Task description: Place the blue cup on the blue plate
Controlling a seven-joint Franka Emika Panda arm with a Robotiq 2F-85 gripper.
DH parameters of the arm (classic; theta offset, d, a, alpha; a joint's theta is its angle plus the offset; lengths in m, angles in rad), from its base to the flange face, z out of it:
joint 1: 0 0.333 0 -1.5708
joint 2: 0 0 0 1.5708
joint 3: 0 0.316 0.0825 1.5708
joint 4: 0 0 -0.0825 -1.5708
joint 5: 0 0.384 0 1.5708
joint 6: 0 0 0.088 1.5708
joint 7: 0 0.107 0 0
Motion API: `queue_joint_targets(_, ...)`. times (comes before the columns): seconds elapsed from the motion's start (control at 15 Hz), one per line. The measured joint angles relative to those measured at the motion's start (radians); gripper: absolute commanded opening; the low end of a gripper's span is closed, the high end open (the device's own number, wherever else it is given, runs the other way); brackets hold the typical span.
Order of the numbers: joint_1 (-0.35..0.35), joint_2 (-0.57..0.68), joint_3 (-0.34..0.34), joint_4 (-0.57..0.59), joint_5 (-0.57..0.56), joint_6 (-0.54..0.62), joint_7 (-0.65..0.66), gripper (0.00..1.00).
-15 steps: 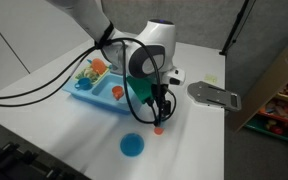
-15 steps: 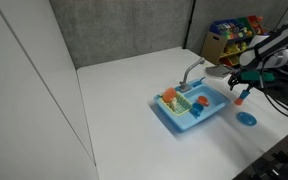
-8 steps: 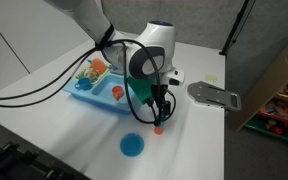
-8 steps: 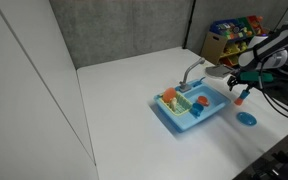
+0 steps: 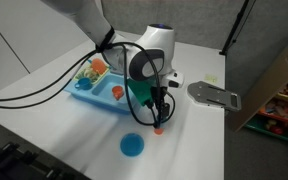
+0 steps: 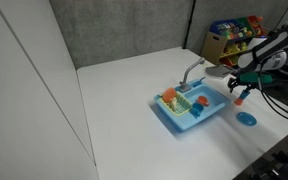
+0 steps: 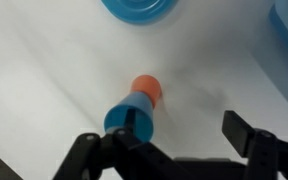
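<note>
In the wrist view the blue cup [image 7: 129, 118] stands upright between my fingers, its mouth toward the camera. A small orange cup [image 7: 147, 88] stands right under it. My gripper [image 7: 184, 135] is spread wide, with the right finger far from the cup and nothing clamped between the jaws. The blue plate [image 7: 139, 8] lies flat on the white table beyond the cups. In both exterior views the gripper [image 5: 156, 115] [image 6: 242, 92] hangs low over the orange cup [image 5: 158, 129], with the plate [image 5: 132, 146] [image 6: 246, 118] close by. The blue cup shows in one of them.
A light-blue toy sink [image 5: 89, 97] [image 6: 182, 120] with toy food stands beside the arm. A grey flat piece [image 5: 214, 95] lies near the table's edge. A toy shelf [image 6: 234, 35] stands off the table. Cables trail from the arm.
</note>
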Motion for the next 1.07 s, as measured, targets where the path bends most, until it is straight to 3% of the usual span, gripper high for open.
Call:
queue_joint_targets(0.47,-0.009,-0.001,-0.003,0.006,0.006,-0.007,0.0,0.03)
queue_joint_targets(0.6,-0.016,-0.006,-0.004,0.007,0.023,-0.016,-0.001,0.0)
queue_joint_targets(1.07,-0.024,-0.085,-0.009,0.001,0.034,-0.102,-0.014,0.03)
